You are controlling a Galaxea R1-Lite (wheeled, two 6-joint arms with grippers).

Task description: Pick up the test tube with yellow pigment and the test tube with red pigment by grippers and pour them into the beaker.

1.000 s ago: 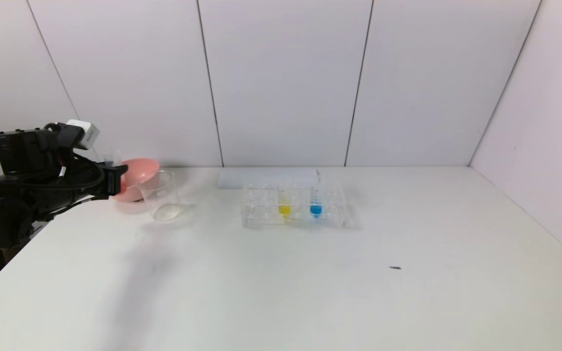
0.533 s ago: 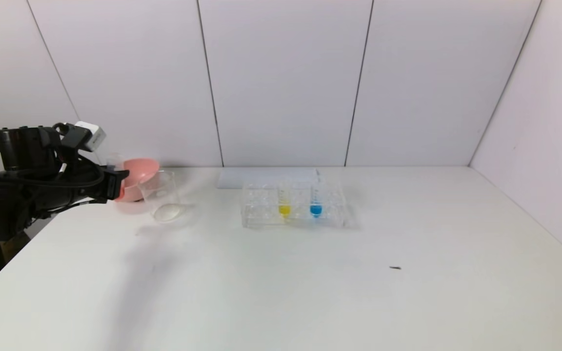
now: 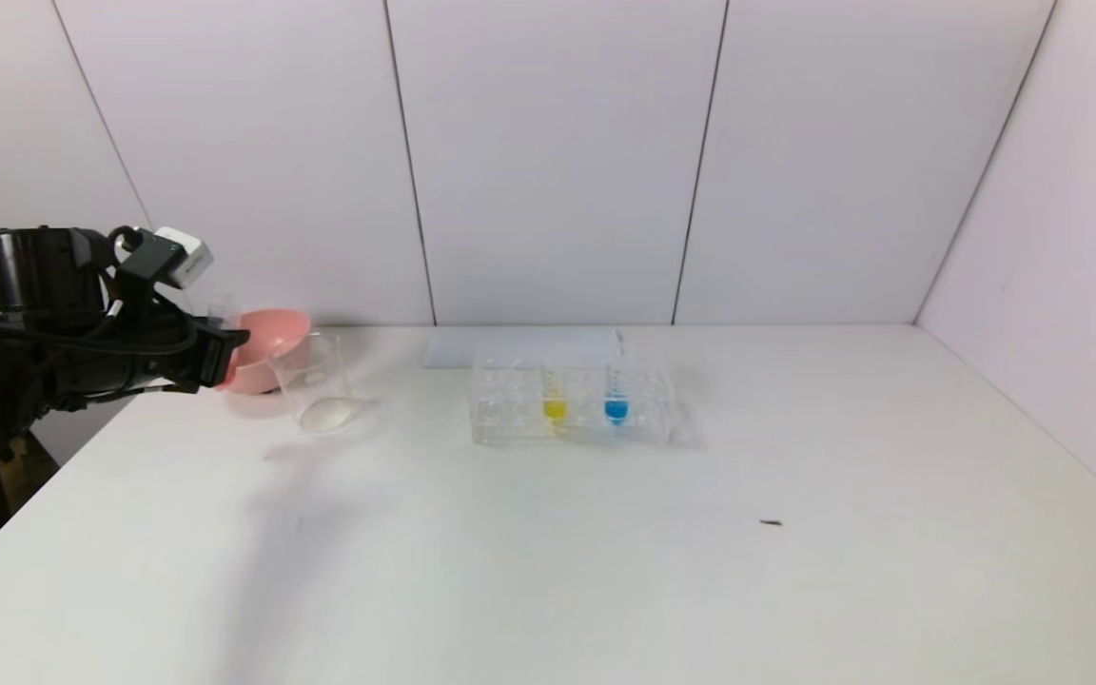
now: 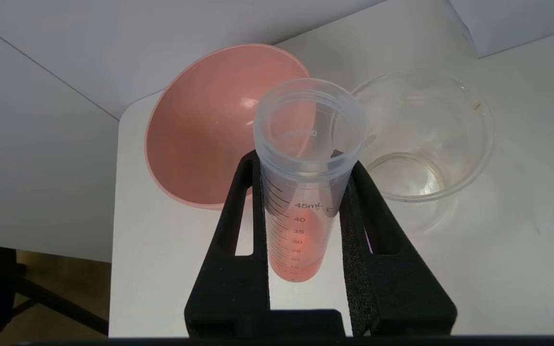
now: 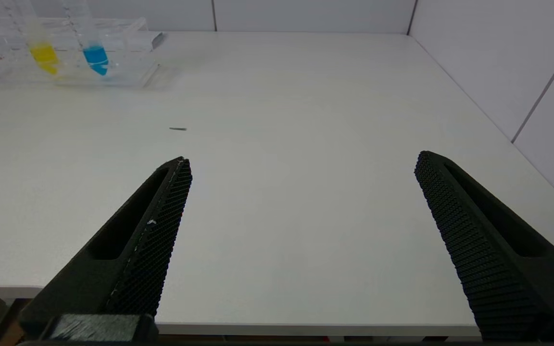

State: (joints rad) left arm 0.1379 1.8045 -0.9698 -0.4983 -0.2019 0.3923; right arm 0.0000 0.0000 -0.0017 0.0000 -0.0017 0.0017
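Left wrist view shows the left hand point(image 4: 306, 192) clamped on the test tube with red pigment point(image 4: 306, 182), held mid-frame with its open mouth between the pink bowl point(image 4: 200, 134) and the beaker point(image 4: 450, 139) at upper right. To pour well, its mouth should sit over the beaker's rim — not the bowl — before tipping slowly. The test tube with yellow pigment point(image 3: 555, 395) waits in the rack point(image 3: 510, 419), centre of the head view. The right hand point(image 5: 301, 192) idles low over the tabletop point(image 5: 306, 96), fingers apart.

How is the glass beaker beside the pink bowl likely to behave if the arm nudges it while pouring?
The beaker looks like thin clear glass, so probably fragile. It appears nearly empty, so likely light and apt to slide on the smooth white table rather than resist. Its base looks narrower than its rim, so tipping seems as likely as skidding toward the pink bowl.
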